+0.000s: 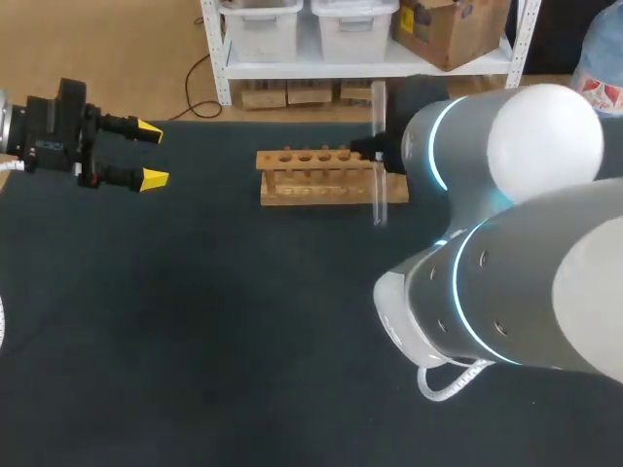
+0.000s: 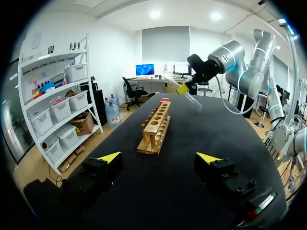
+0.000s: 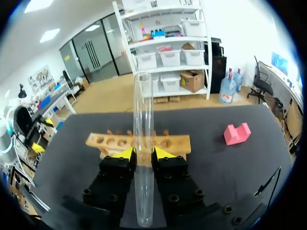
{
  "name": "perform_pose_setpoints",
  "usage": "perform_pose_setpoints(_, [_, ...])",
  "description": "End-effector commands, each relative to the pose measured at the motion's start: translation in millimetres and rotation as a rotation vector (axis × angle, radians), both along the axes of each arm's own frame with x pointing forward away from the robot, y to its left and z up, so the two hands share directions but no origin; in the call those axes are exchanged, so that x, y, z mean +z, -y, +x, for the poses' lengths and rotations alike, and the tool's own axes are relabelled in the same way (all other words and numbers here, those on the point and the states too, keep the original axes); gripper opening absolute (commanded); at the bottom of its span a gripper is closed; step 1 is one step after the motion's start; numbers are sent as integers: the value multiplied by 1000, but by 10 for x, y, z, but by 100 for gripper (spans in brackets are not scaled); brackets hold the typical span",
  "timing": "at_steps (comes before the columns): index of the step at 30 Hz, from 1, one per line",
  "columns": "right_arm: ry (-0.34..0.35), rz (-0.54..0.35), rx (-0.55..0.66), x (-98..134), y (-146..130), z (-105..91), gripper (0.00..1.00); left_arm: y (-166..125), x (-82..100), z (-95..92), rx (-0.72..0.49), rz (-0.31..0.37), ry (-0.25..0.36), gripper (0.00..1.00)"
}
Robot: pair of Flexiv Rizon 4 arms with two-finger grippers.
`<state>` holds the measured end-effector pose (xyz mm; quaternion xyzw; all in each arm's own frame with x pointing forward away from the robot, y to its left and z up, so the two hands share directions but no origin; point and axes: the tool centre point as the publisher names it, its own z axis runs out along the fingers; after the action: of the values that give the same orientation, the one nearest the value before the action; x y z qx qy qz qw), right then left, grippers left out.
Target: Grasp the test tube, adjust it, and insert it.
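Right fingers [image 3: 125, 153] clamp the test tube [image 3: 143, 120], tilted above the right end of the rack [image 3: 103, 140]; left fingers [image 1: 151, 179] spread, well away

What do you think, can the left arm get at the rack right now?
Probably yes. The left gripper is open and empty, with only bare table between it and the rack. The right gripper holds the tube at the rack's far end, off that path.
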<state>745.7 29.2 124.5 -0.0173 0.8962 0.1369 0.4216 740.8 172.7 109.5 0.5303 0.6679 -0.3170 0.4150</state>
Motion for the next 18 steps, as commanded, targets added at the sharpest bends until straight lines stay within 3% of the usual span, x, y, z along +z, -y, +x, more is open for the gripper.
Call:
perform_pose_setpoints(1, [13, -12, 1, 117, 37, -26, 0, -11, -13, 4, -2, -4, 3, 100])
perform_pose_setpoints(8, [20, -20, -10, 109, 49, -33, 0, -11, -13, 4, -2, -4, 3, 100])
perform_pose_setpoints(11, [-38, -36, 24, -19, 17, -42, 0, -11, -13, 4, -2, -4, 3, 100])
perform_pose_setpoints(18, [-88, -63, 27, -343, -46, 16, 0, -11, -13, 4, -2, -4, 3, 100])
